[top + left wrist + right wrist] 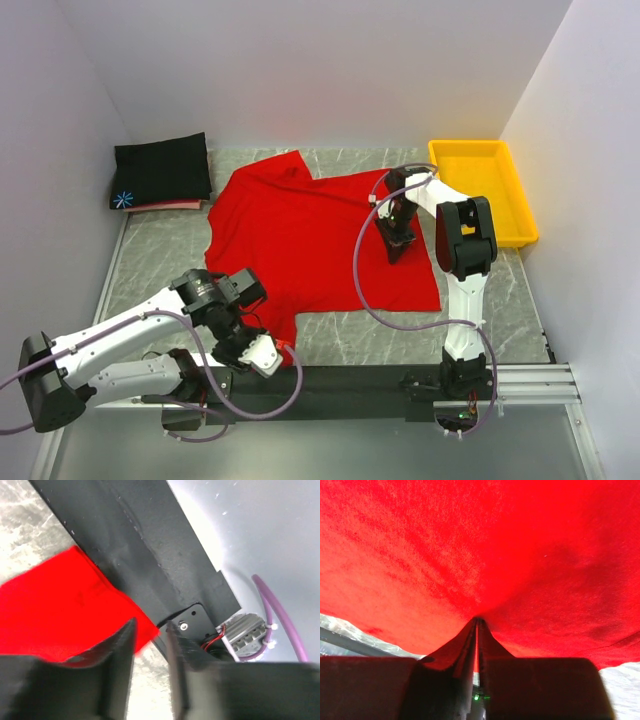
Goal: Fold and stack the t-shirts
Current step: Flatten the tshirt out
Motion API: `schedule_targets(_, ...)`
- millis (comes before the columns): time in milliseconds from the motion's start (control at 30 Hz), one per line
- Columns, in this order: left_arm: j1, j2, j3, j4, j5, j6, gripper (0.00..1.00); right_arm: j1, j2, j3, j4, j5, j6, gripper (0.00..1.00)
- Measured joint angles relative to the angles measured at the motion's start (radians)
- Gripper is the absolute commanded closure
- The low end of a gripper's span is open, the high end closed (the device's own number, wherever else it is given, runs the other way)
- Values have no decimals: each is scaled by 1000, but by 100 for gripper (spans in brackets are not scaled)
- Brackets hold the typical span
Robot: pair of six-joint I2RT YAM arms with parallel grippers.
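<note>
Pinched flat between the closed fingers of the right gripper (476,625) is a raised fold of the red shirt (300,230). In the right wrist view the cloth puckers up to a point where the two fingertips meet, with no gap between them. From above, this gripper sits on the right half of the shirt, near its hem, and the arm reaches forward over the cloth from its base at the near edge.

At the left gripper (151,626), the fingers (115,675) stand a little apart, and the marbled table (160,260) shows through the gap. The near corner of the red shirt reaches in between the fingertips, but the fingers are not pressed together on it. Just beyond them runs the black rail (140,555) along the table's near edge, with a purple cable (280,610) to the right.

The red shirt lies spread over the middle of the table, mostly flat, with its collar end toward the far left and its hem toward the near right. In the far left corner the black shirt (160,168) lies folded, its small blue-white star mark at the near left corner. It rests on the pink shirt (165,206), which shows only as a thin edge beneath it. That stack lies just beside the red shirt's far left sleeve. A yellow tray (520,215) sits at the far right, close to the right arm.
</note>
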Motion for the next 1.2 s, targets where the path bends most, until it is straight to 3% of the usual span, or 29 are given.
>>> schedule_targets(67, -4, 8, 21, -16, -2, -14, 51, 0, 0, 1, -5, -2, -6, 80)
schedule_targets(200, 35, 5, 90, -47, -11, -45, 54, 2, -14, -5, -6, 2, -33, 76)
schedule_targets(433, 549, 116, 196, 73, -22, -163, 77, 2, -153, -90, 4, 81, -71, 85)
schedule_targets(600, 756, 370, 198, 331, -87, -378, 83, 0, -172, -139, 21, 140, -77, 92)
schedule_targets(733, 851, 550, 207, 508, -160, -528, 83, 0, -136, -143, 36, 167, -74, 94)
schedule_targets(900, 897, 685, 212, 632, -243, -612, 85, 0, -91, -143, 40, 202, -61, 96)
schedule_targets(1067, 927, 704, 188, 677, -278, -617, 87, 10, -108, -189, 36, 223, -55, 100)
schedule_targets(1200, 958, 655, 131, 689, -274, -583, 88, 31, -173, -319, 32, 226, -55, 100)
